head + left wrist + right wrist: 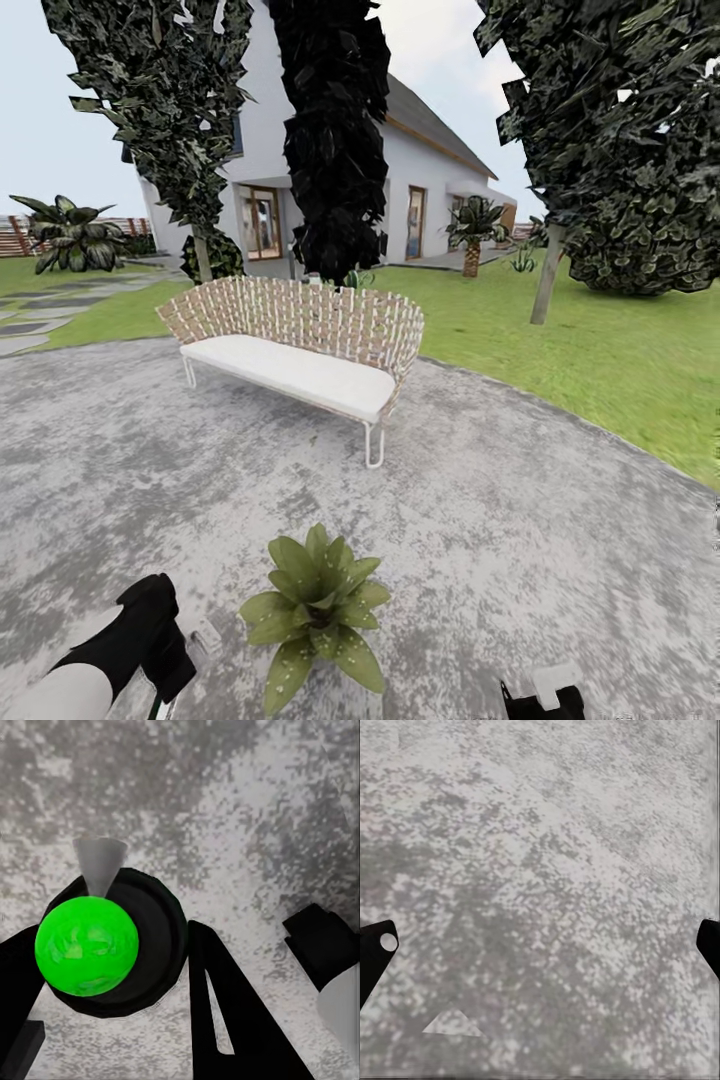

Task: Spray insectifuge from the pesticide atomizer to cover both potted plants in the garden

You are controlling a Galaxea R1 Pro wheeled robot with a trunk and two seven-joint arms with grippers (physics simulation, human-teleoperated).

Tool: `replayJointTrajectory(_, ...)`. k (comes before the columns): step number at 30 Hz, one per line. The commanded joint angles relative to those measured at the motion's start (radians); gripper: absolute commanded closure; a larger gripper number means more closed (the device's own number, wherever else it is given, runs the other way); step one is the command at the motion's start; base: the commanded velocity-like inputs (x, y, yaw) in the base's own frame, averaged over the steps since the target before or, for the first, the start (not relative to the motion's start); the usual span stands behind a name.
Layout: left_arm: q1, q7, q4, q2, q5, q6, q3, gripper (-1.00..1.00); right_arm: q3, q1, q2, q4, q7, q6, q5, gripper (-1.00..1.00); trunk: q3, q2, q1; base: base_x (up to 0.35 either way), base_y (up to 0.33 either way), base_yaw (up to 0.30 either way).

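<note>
One potted plant, a low rosette of pointed green leaves with pale specks, sits on the grey paving just ahead of me; the leaves hide its pot. My left gripper hangs just left of the plant. In the left wrist view the left gripper is shut on the pesticide atomizer, seen end-on as a dark round body with a bright green ball and a grey cone nozzle, over bare paving. My right gripper sits at the lower edge, right of the plant. In the right wrist view the right gripper is open above paving.
A woven bench with a white cushion stands beyond the plant on the rough paving. Lawn curves round the right and back. Tall trees, a white house, stepping stones and a slat fence lie farther off.
</note>
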Motion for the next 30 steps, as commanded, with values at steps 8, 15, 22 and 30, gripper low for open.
replayJointTrajectory(8,-0.005,-0.006,-0.003,-0.01,-0.005,0.01,0.001,1.0,-0.005,-0.001,0.001,0.002,-0.004,-0.004,0.011,-1.0,0.005,0.0,0.0,-0.085,0.261,-0.168)
replayJointTrajectory(15,-0.007,-0.004,-0.002,-0.024,-0.008,0.012,0.002,1.0,-0.006,-0.001,0.002,0.0,-0.004,-0.004,0.011,-1.0,0.005,0.0,0.0,-0.067,0.296,-0.017)
replayJointTrajectory(22,-0.007,-0.002,-0.002,-0.043,-0.011,0.012,0.001,1.0,-0.006,-0.001,0.0,0.0,-0.004,-0.004,0.011,-1.0,0.011,0.0,0.0,0.021,0.201,-0.199)
replayJointTrajectory(30,-0.013,-0.006,-0.003,-0.044,-0.013,0.013,0.0,1.0,-0.006,-0.001,-0.001,0.0,-0.004,-0.003,0.011,-1.0,0.018,0.0,0.0,0.004,0.01,-0.23)
